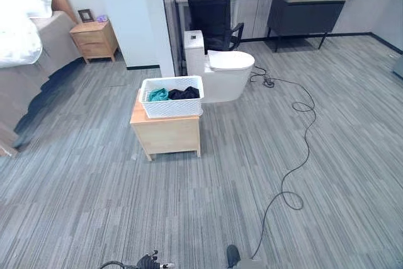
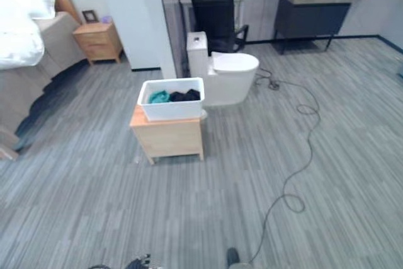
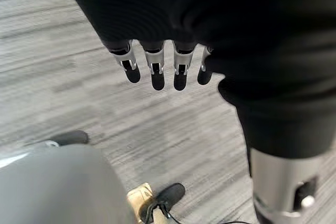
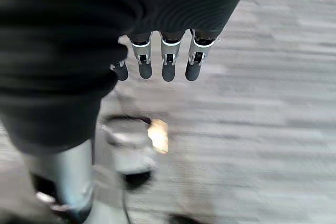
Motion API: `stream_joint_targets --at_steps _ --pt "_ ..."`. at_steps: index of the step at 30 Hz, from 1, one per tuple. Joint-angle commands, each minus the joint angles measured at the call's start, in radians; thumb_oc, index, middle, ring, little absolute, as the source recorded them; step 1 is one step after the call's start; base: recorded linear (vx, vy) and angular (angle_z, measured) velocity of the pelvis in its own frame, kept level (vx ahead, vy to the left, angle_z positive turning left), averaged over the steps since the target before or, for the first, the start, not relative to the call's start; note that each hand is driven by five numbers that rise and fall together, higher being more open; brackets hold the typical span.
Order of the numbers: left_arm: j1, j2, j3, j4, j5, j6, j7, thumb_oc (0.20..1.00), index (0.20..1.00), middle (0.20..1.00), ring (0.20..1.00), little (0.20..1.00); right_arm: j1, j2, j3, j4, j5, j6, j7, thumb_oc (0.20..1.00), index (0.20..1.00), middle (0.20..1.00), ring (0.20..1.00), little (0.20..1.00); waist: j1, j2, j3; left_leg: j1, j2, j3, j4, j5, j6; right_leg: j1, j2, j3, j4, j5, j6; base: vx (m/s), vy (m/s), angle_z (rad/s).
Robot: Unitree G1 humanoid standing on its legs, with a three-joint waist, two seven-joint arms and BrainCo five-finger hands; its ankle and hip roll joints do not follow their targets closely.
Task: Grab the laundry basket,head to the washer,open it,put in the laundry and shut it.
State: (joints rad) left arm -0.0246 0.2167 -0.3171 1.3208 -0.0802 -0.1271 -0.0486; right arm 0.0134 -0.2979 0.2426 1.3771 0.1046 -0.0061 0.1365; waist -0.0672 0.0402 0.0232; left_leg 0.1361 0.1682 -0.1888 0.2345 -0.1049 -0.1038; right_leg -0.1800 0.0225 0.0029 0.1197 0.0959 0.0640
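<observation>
A white laundry basket [image 1: 171,105] stands on a low wooden cabinet [image 1: 167,135] in the middle of the room, some way ahead of me. Inside it lie a teal garment [image 1: 158,94] and a black garment [image 1: 184,93]. My left hand [image 3: 156,69] hangs over the grey floor with straight fingers and holds nothing. My right hand [image 4: 168,59] hangs the same way, open and empty. Both hands are far from the basket.
A white toilet [image 1: 223,70] sits just behind the basket, with a black chair [image 1: 213,14] beyond it. A bed [image 1: 25,42] and a wooden nightstand [image 1: 94,39] are at the left, a dark vanity [image 1: 308,7] at the back right. A wall pillar [image 1: 141,17] stands behind the cabinet.
</observation>
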Motion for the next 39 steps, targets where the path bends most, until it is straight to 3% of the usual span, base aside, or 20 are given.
stream_joint_targets --at_steps 1,3,5,7,8,9,11,12,15,17,19,20,23,25,26,27,29,35,38,39 --pt "-0.030 0.056 0.024 -0.052 -0.043 -0.003 0.013 1.000 1.000 1.000 1.000 1.000 0.015 -0.003 0.007 0.022 0.034 -0.011 -0.006 1.000 1.000 1.000 1.000 1.000 -0.004 -0.056 0.049 -0.120 -0.049 0.086 0.264 0.094 0.080 -0.024 -0.048 -0.013 0.020 -0.091 -0.005 0.12 -0.396 0.31" --pt "-0.031 0.069 0.050 -0.068 -0.069 0.000 0.021 1.000 1.000 1.000 1.000 1.000 0.004 -0.014 0.001 0.010 0.066 -0.020 -0.016 1.000 1.000 1.000 1.000 1.000 0.014 -0.075 0.084 -0.215 -0.025 0.131 0.478 0.143 0.091 0.029 -0.040 -0.031 0.004 -0.110 -0.039 0.14 -0.365 0.35" --pt "-0.039 0.086 0.064 -0.098 -0.093 -0.004 0.030 1.000 1.000 1.000 1.000 1.000 -0.016 -0.045 -0.020 -0.076 0.115 -0.040 -0.041 1.000 1.000 1.000 1.000 1.000 0.017 -0.086 0.104 -0.269 0.066 0.246 0.488 0.176 0.089 0.093 -0.030 -0.049 -0.017 -0.144 -0.067 0.35 -0.366 -0.11" --pt "-0.044 0.110 0.068 -0.168 -0.112 -0.005 0.030 1.000 1.000 1.000 1.000 1.000 0.007 -0.112 -0.066 -0.280 0.142 -0.059 -0.067 1.000 1.000 1.000 1.000 1.000 0.010 -0.100 0.116 -0.372 0.056 0.287 0.315 0.138 0.073 0.141 -0.046 -0.075 -0.022 -0.185 -0.070 0.38 -0.138 0.56" --pt "-0.031 0.123 0.070 -0.232 -0.117 0.001 0.019 1.000 1.000 1.000 1.000 1.000 0.040 -0.163 -0.109 -0.441 0.128 -0.060 -0.072 1.000 1.000 1.000 1.000 1.000 0.011 -0.095 0.115 -0.377 0.044 0.286 0.101 0.138 0.057 0.159 -0.054 -0.086 -0.018 -0.210 -0.059 0.31 0.064 0.92" --pt "-0.024 0.126 0.071 -0.247 -0.114 0.003 0.017 1.000 1.000 1.000 1.000 1.000 0.049 -0.187 -0.126 -0.506 0.114 -0.059 -0.075 1.000 1.000 1.000 1.000 1.000 0.014 -0.089 0.112 -0.369 0.033 0.275 -0.017 0.176 0.045 0.173 -0.052 -0.094 -0.017 -0.220 -0.054 0.36 0.094 0.72" --pt "-0.017 0.127 0.074 -0.266 -0.121 0.004 0.014 1.000 1.000 1.000 1.000 1.000 0.047 -0.212 -0.146 -0.600 0.108 -0.065 -0.084 1.000 1.000 1.000 1.000 1.000 0.035 -0.080 0.114 -0.381 -0.001 0.210 -0.183 0.215 0.034 0.215 -0.039 -0.095 -0.013 -0.250 -0.049 0.46 0.106 0.25" --pt "-0.023 0.115 0.065 -0.258 -0.125 0.002 0.019 1.000 1.000 1.000 1.000 1.000 0.022 -0.202 -0.142 -0.646 0.118 -0.079 -0.097 1.000 1.000 1.000 1.000 1.000 0.055 -0.079 0.107 -0.388 -0.013 0.127 -0.296 0.234 0.016 0.267 -0.031 -0.071 -0.003 -0.288 -0.036 0.72 0.204 -0.76" --pt "-0.022 0.110 0.054 -0.283 -0.111 0.005 0.026 1.000 1.000 1.000 1.000 1.000 0.007 -0.166 -0.139 -0.754 0.149 -0.079 -0.105 1.000 1.000 1.000 1.000 1.000 0.075 -0.085 0.082 -0.409 0.032 0.197 -0.154 0.247 0.013 0.345 -0.075 -0.042 0.007 -0.319 -0.010 0.74 0.391 -0.36" --pt "-0.014 0.115 0.049 -0.304 -0.081 0.006 0.030 1.000 1.000 1.000 1.000 1.000 0.025 -0.139 -0.141 -0.818 0.159 -0.077 -0.096 1.000 1.000 1.000 1.000 1.000 0.091 -0.098 0.062 -0.407 -0.004 0.232 -0.043 0.172 0.043 0.365 -0.145 -0.035 0.040 -0.264 0.036 0.51 0.406 -0.07" --pt "-0.013 0.123 0.044 -0.321 -0.075 0.009 0.029 1.000 1.000 1.000 1.000 1.000 0.031 -0.126 -0.145 -0.835 0.169 -0.079 -0.099 1.000 1.000 1.000 1.000 1.000 0.093 -0.104 0.058 -0.400 -0.020 0.248 -0.029 0.154 0.055 0.354 -0.165 -0.038 0.069 -0.232 0.053 0.30 0.304 -0.17" --pt "-0.007 0.133 0.036 -0.349 -0.064 0.013 0.030 1.000 1.000 1.000 1.000 1.000 0.040 -0.110 -0.148 -0.862 0.184 -0.080 -0.101 1.000 1.000 1.000 1.000 1.000 0.096 -0.113 0.052 -0.386 -0.061 0.275 -0.011 0.114 0.090 0.315 -0.200 -0.030 0.168 -0.131 0.076 0.41 0.466 -0.20" --pt "0.003 0.156 0.050 -0.405 -0.068 0.016 0.035 1.000 1.000 1.000 1.000 1.000 0.036 -0.093 -0.147 -0.905 0.192 -0.084 -0.110 1.000 1.000 1.000 1.000 1.000 0.090 -0.104 0.062 -0.339 -0.108 0.282 -0.035 0.077 0.145 0.210 -0.214 -0.031 0.354 -0.018 0.069 0.27 0.375 -0.15" --pt "0.024 0.164 0.070 -0.424 -0.078 0.022 0.041 1.000 1.000 1.000 1.000 1.000 0.022 -0.080 -0.131 -0.939 0.183 -0.084 -0.110 1.000 1.000 1.000 1.000 1.000 0.090 -0.089 0.072 -0.262 -0.135 0.295 -0.083 0.053 0.174 0.130 -0.240 -0.112 0.396 -0.012 0.067 0.35 0.357 -0.04" --pt "0.036 0.169 0.087 -0.429 -0.082 0.023 0.043 1.000 1.000 1.000 1.000 1.000 0.027 -0.089 -0.130 -0.985 0.173 -0.080 -0.110 1.000 1.000 1.000 1.000 1.000 0.078 -0.084 0.080 -0.223 -0.142 0.281 -0.122 0.049 0.177 0.077 -0.188 -0.137 0.348 -0.096 0.049 0.33 0.236 -0.04" --pt "0.037 0.169 0.087 -0.430 -0.082 0.024 0.043 1.000 1.000 1.000 1.000 1.000 0.028 -0.089 -0.130 -0.987 0.173 -0.079 -0.110 1.000 1.000 1.000 1.000 1.000 0.077 -0.084 0.081 -0.220 -0.142 0.279 -0.123 0.048 0.176 0.080 -0.188 -0.139 0.348 -0.097 0.048 0.24 0.094 -0.15" --pt "0.042 0.168 0.107 -0.435 -0.087 0.025 0.048 1.000 1.000 1.000 1.000 1.000 0.051 -0.101 -0.155 -1.044 0.187 -0.088 -0.124 1.000 1.000 1.000 1.000 1.000 0.049 -0.091 0.094 -0.170 -0.164 0.258 -0.143 0.029 0.166 0.023 -0.096 -0.140 0.199 -0.153 0.044 0.27 0.010 0.34" --pt "0.032 0.157 0.109 -0.454 -0.047 0.018 0.049 1.000 1.000 1.000 1.000 1.000 0.133 -0.119 -0.225 -1.104 0.175 -0.097 -0.134 1.000 1.000 1.000 1.000 1.000 0.023 -0.117 0.081 -0.124 -0.198 0.242 -0.128 -0.025 0.143 0.107 -0.055 -0.162 -0.006 -0.147 0.009 0.20 -0.042 0.55" --pt "0.013 0.150 0.115 -0.475 -0.047 0.014 0.059 1.000 1.000 1.000 1.000 1.000 0.158 -0.140 -0.257 -1.113 0.156 -0.097 -0.141 1.000 1.000 1.000 1.000 1.000 0.020 -0.130 0.087 -0.202 -0.180 0.243 0.086 -0.021 0.085 0.150 -0.036 -0.143 -0.027 -0.157 -0.024 0.12 -0.109 0.59" --pt "0.013 0.150 0.114 -0.476 -0.047 0.015 0.059 1.000 1.000 1.000 1.000 1.000 0.159 -0.140 -0.258 -1.114 0.156 -0.096 -0.141 1.000 1.000 1.000 1.000 1.000 0.019 -0.127 0.086 -0.212 -0.176 0.241 0.102 -0.028 0.084 0.148 -0.033 -0.145 -0.027 -0.157 -0.025 0.03 -0.083 0.50"
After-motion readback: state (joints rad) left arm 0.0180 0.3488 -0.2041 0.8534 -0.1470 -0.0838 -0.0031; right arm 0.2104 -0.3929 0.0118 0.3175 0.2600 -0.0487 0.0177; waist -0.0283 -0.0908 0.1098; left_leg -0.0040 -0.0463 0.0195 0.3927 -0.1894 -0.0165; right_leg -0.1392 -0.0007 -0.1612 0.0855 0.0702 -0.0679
